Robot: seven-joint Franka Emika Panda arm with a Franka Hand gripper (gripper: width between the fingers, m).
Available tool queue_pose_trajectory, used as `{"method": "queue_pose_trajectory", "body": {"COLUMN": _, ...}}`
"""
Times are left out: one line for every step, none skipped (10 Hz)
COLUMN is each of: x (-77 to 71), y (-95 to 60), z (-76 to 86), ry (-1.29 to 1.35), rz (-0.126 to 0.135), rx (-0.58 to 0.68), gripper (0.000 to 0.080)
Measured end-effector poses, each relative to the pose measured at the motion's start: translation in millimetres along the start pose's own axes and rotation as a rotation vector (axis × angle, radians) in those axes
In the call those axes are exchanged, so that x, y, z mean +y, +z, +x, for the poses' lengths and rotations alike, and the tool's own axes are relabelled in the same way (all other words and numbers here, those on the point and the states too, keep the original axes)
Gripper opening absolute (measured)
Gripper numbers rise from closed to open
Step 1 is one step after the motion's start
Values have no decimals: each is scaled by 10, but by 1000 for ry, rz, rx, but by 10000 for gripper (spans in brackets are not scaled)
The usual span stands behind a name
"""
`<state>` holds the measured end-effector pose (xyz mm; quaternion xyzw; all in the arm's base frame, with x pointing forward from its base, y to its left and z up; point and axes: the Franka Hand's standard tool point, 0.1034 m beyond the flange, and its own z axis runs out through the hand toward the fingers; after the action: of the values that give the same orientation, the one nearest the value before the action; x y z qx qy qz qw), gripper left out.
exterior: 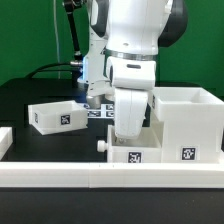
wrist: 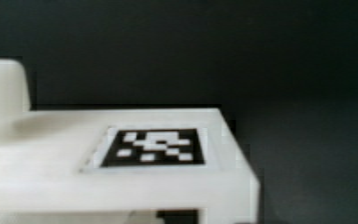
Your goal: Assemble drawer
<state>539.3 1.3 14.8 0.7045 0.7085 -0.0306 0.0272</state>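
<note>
The tool point(exterior: 126, 139) hangs close over a tagged drawer tray point(exterior: 132, 156); whether its jaws are apart cannot be told.

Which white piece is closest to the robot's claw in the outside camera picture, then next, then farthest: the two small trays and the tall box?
From the gripper, exterior view:
1. Knobbed tray, directly beneath it.
2. Tall housing, close by on the exterior view's right.
3. Other tray, apart on the exterior view's left.

Upright arm point(exterior: 135, 45) reaching down; gripper point(exterior: 124, 138) low, opening unclear.
</note>
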Motion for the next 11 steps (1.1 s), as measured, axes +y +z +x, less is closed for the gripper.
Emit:
{"method": "queue_pose_trajectory", "body": {"x": 10, "y": -8, "z": -16, "ry": -11, "rz": 10, "rx": -5, "gripper": 42}}
{"method": "queue_pose_trajectory", "body": {"x": 17, "y": -8, "z": -31, "ry": -7, "rz": 13, "rx": -6, "gripper": 42}}
{"method": "queue_pose_trajectory", "body": {"x": 16, "y": -8, "z": -30, "ry": -7, "rz": 12, "rx": -6, "gripper": 42}}
{"method": "queue_pose_trajectory", "body": {"x": 16, "y": -8, "z": -31, "ry": -7, "rz": 12, "rx": -6, "gripper": 42}}
{"method": "queue_pose_trajectory", "body": {"x": 16, "y": -8, "z": -31, "ry": -7, "rz": 12, "rx": -6, "gripper": 42}}
{"method": "queue_pose_trajectory", "body": {"x": 16, "y": -8, "z": -29, "ry": -7, "rz": 12, "rx": -6, "gripper": 42}}
{"method": "queue_pose_trajectory", "body": {"x": 16, "y": -9, "z": 8, "ry": -9, "rz": 12, "rx": -4, "gripper": 42}}
{"method": "queue_pose_trajectory", "body": {"x": 15, "y": -11, "z": 49, "ry": -15, "rz": 12, "rx": -1, "gripper": 42}}
{"method": "queue_pose_trajectory", "body": {"x": 16, "y": -14, "z": 82, "ry": -18, "rz": 12, "rx": 1, "gripper": 42}}
{"method": "queue_pose_trajectory", "body": {"x": 25, "y": -21, "z": 93, "ry": -6, "rz": 14, "rx": 0, "gripper": 42}}
{"method": "queue_pose_trajectory", "body": {"x": 42, "y": -31, "z": 109, "ry": 15, "rz": 12, "rx": 1, "gripper": 42}}
